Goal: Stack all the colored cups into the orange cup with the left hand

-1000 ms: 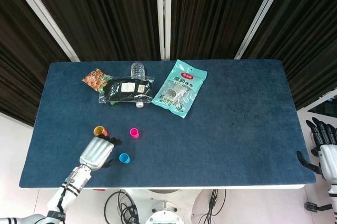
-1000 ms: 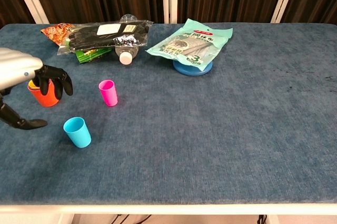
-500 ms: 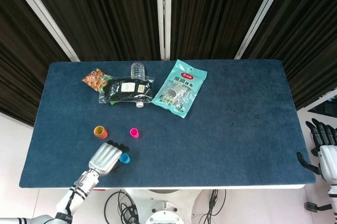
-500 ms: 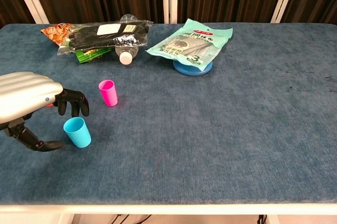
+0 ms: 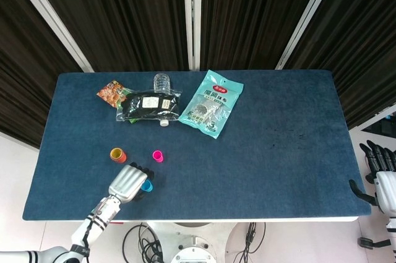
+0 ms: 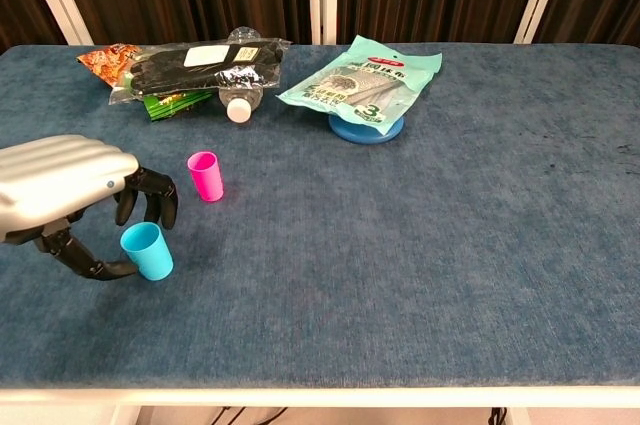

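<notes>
The left robot hand (image 6: 70,195) hovers over the near-left part of the desk (image 6: 420,245), its fingers (image 6: 150,200) curled down around the blue cup (image 6: 146,250) and its thumb reaching in low from the other side. It looks spread around the cup rather than closed; I cannot tell whether any pad is touching yet. The blue cup stands upright between the thumb and the fingertips.

The pink cup (image 6: 206,175) stands just beyond those fingertips and a little to their right, apart from them. The orange cup (image 5: 117,155), the target, sits beyond the hand on its left; in the chest view the hand hides it.

These cups look like small, thin plastic: light, stiff, smooth-walled and easy to tip or squirt out of a pinch. I would take hold across the side wall near the rim, thumb opposite the fingers, gently.

Well beyond the hand lie 3 snack packets and a water bottle (image 6: 238,105), none in the way. The pink cup is the only near obstacle. The right robot hand (image 5: 380,179) hangs off the desk's far right edge, holding nothing, fingers apart.
</notes>
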Available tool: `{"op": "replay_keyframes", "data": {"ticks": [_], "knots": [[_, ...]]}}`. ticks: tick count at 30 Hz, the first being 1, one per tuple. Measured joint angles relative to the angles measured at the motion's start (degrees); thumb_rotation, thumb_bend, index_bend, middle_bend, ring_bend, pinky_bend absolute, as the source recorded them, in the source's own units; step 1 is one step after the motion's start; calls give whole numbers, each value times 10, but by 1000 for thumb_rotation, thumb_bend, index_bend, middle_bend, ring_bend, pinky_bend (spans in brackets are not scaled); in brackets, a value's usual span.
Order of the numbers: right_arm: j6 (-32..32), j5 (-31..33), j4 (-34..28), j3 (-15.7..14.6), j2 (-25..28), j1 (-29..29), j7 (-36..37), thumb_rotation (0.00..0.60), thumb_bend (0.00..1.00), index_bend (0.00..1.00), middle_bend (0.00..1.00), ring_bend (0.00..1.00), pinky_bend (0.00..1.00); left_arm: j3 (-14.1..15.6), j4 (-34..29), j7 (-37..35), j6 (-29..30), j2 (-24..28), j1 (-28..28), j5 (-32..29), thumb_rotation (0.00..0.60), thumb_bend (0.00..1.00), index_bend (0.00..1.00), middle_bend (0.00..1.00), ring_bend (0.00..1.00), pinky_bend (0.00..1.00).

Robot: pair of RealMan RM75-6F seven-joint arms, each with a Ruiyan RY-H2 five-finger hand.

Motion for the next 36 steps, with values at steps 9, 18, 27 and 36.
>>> {"op": "replay_keyframes", "data": {"ticks": [9, 18, 27, 36], "knots": [[-6, 2, 1, -1, 0, 1, 0, 600, 271, 0, 0, 0, 0, -3, -1, -6, 3, 0, 2, 5, 600, 267, 472, 490, 536, 409], [-3, 2, -3, 0, 4, 0, -1, 600, 270, 0, 0, 0, 0, -8, -25, -6, 16, 18, 6, 9, 600, 271, 478, 496, 541, 414], [-2, 2, -4, 0, 4, -1, -3, 600, 270, 0, 0, 0, 0, -49, -87, -10, 66, 98, 17, -6, 600, 270, 483, 500, 548, 423], [-2, 0, -8, 0, 4, 0, -8, 600, 271, 0, 0, 0, 0, -98, -58, -78, 63, 135, 15, -65, 600, 270, 499, 514, 565, 427]]}}
